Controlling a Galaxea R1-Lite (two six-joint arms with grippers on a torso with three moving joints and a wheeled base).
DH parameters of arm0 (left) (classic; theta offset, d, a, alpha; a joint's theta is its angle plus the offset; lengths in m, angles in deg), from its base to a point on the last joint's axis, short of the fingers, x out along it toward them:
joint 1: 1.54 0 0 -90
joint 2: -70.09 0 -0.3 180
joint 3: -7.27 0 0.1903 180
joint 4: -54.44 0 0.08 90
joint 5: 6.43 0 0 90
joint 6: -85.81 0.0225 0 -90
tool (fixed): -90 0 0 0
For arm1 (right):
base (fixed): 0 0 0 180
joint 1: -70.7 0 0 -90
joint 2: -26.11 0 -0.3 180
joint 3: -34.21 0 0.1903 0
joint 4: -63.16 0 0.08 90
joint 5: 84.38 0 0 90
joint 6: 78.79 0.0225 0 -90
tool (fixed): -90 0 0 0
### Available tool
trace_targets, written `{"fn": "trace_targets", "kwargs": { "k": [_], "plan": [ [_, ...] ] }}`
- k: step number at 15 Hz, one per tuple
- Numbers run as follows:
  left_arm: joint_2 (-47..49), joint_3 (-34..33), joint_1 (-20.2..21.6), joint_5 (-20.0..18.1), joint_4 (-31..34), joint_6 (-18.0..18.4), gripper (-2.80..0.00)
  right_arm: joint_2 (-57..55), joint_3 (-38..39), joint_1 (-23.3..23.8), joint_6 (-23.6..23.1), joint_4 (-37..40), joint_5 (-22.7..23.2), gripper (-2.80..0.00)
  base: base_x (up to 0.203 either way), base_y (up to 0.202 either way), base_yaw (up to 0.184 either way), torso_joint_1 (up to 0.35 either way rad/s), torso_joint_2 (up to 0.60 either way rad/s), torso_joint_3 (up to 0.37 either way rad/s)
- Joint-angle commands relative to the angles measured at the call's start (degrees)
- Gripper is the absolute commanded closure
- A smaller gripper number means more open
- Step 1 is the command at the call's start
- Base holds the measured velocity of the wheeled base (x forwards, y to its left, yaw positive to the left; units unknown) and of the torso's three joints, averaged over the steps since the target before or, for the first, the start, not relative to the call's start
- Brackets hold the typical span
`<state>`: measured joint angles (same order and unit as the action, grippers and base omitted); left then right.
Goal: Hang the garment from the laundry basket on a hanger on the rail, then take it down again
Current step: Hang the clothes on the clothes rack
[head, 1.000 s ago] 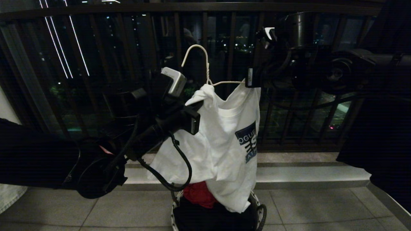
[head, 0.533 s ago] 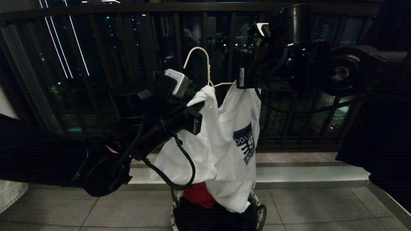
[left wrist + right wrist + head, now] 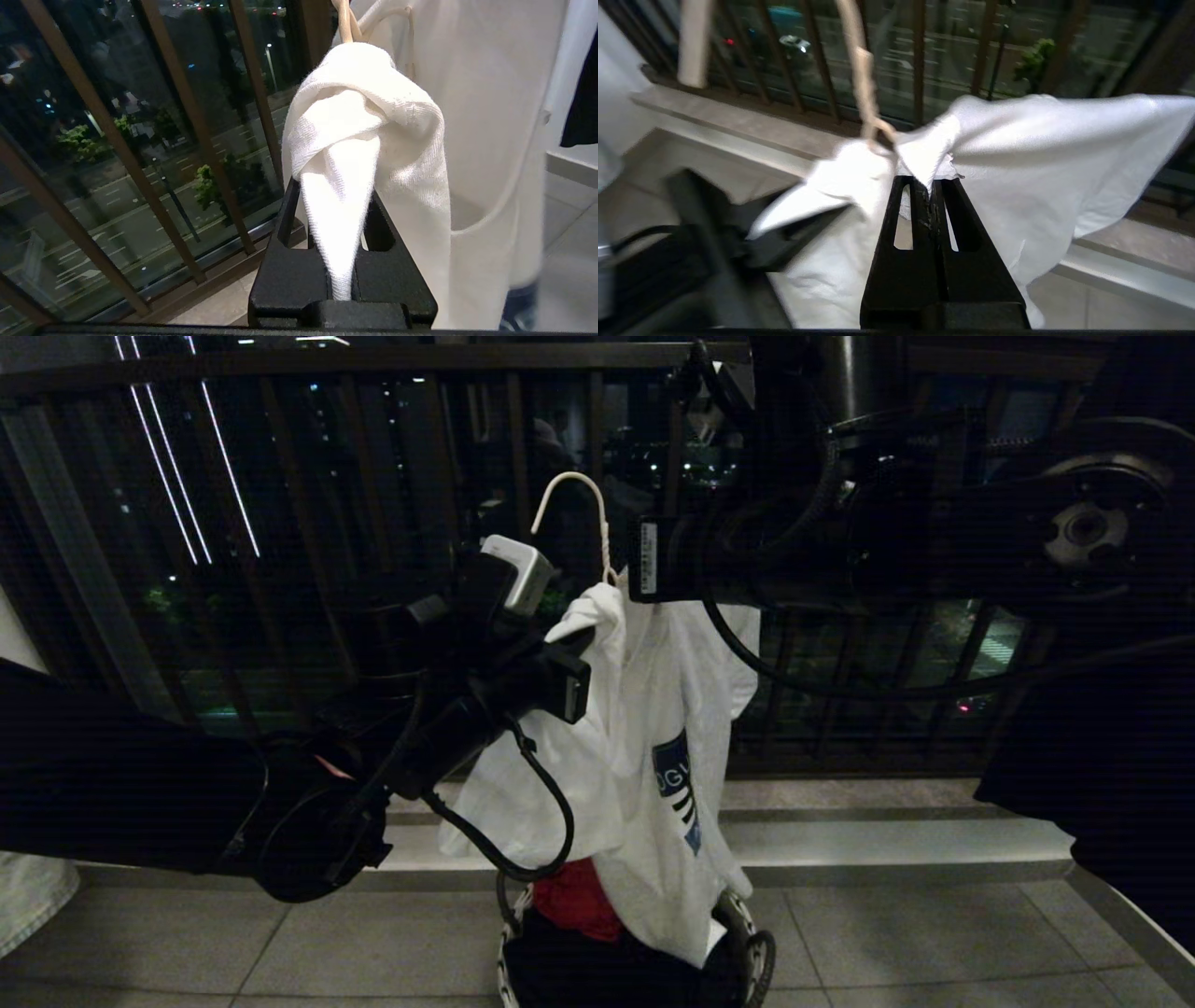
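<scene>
Both of my grippers are clamped on the garment (image 3: 653, 728), which hangs above the laundry basket (image 3: 747, 943) in front of the dark balcony railing (image 3: 373, 476). The left gripper (image 3: 340, 224) pinches a bunched fold of white cloth — its wrist view shows the fabric wedged between the fingers, something the head view hides behind the arm. The right gripper (image 3: 930, 186) nips a corner of cloth just under the hanger (image 3: 583, 504); its wrist view shows the twisted neck right at the fingertips. The head view shows the blue logo and a red cloth (image 3: 574, 901) in the basket.
</scene>
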<state>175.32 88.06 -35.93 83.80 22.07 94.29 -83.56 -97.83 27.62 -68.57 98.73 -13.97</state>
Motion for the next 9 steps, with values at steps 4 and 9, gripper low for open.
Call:
{"fn": "trace_targets", "kwargs": {
  "k": [4,9],
  "plan": [
    [2.1,0.0,-1.2,-0.1,-8.2,-2.0,0.00,0.0,-0.7,-1.5,0.1,-0.2,-0.2,0.00,0.000,0.000,0.000,0.000,0.00,0.000],
    [3.4,-0.1,-1.7,-0.2,-11.4,-2.2,0.00,-0.4,-0.7,-1.4,-0.2,-0.3,-0.3,0.00,0.000,0.000,0.000,0.000,0.00,0.000]
  ]
}}
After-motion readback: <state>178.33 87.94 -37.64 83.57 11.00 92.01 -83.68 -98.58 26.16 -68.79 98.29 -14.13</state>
